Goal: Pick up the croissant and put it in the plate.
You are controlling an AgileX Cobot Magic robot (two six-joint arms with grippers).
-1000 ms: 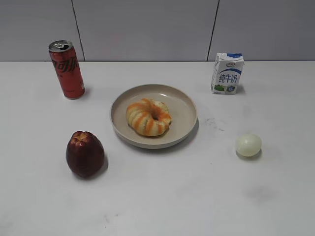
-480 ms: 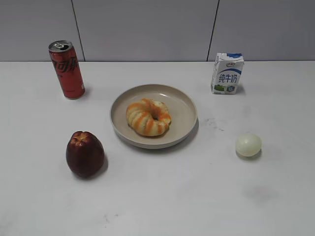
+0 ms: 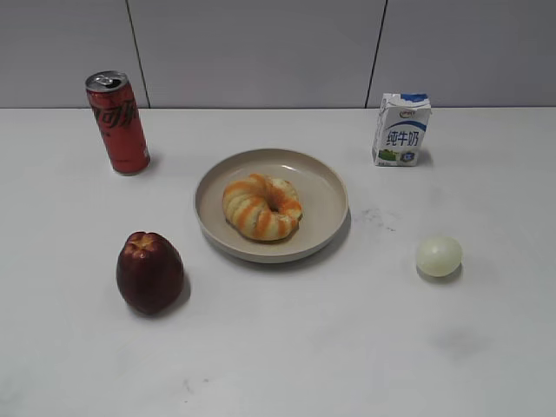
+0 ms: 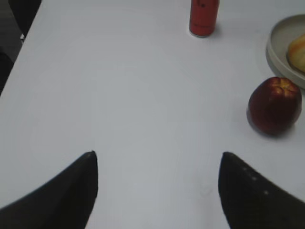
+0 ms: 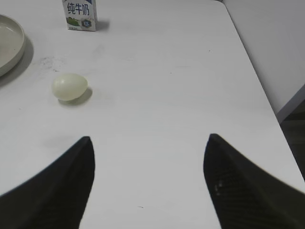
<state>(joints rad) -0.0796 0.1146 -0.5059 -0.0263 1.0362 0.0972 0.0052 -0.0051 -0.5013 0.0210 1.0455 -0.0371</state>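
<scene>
The croissant (image 3: 262,207), a tan ring with orange-brown stripes, lies inside the beige plate (image 3: 326,187) at the table's middle. An edge of the croissant (image 4: 298,51) and of the plate (image 4: 279,47) shows at the right of the left wrist view. The plate's rim (image 5: 14,45) shows at the left of the right wrist view. My left gripper (image 4: 157,155) is open and empty over bare table, left of the apple. My right gripper (image 5: 148,138) is open and empty over bare table, right of the pale ball. Neither gripper shows in the exterior view.
A dark red apple (image 3: 149,271) stands front left of the plate, a red can (image 3: 117,122) back left. A milk carton (image 3: 401,129) stands back right, a pale yellowish ball (image 3: 439,256) front right. The table's right edge (image 5: 257,71) runs near my right gripper.
</scene>
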